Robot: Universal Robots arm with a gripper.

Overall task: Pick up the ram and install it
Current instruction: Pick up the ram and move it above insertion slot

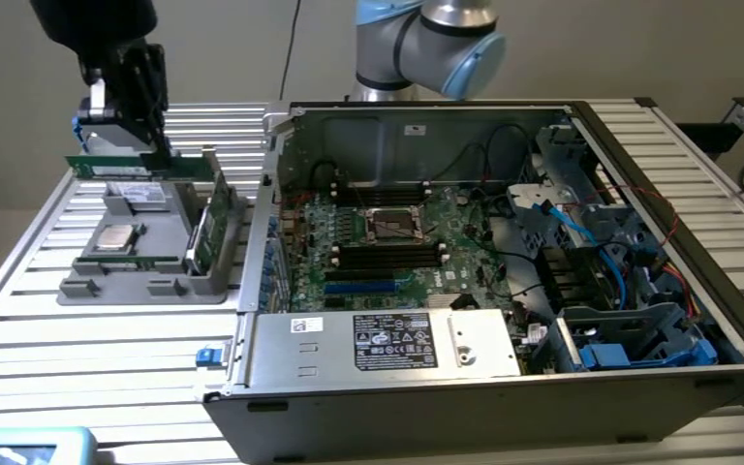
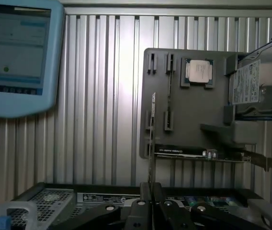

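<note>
The ram [image 1: 113,166] is a slim green stick held level in the air above the grey parts holder [image 1: 139,281] at the exterior view's left. My gripper [image 1: 133,147] hangs over it and is shut on its upper edge. In the wrist view the ram [image 2: 152,139] appears edge-on as a thin strip running out from between my gripper's [image 2: 151,194] black fingers, over the holder [image 2: 184,120]. The open computer case [image 1: 579,126] lies to the exterior view's right, with black memory slots [image 1: 386,257] on its motherboard near the processor socket.
The holder carries a processor [image 2: 198,71], a hard drive [image 2: 260,81] and an upright green card [image 1: 217,218]. A blue teach pendant [image 2: 16,57] lies on the slatted table. Cables and drive cages [image 1: 604,291] crowd the case's right side.
</note>
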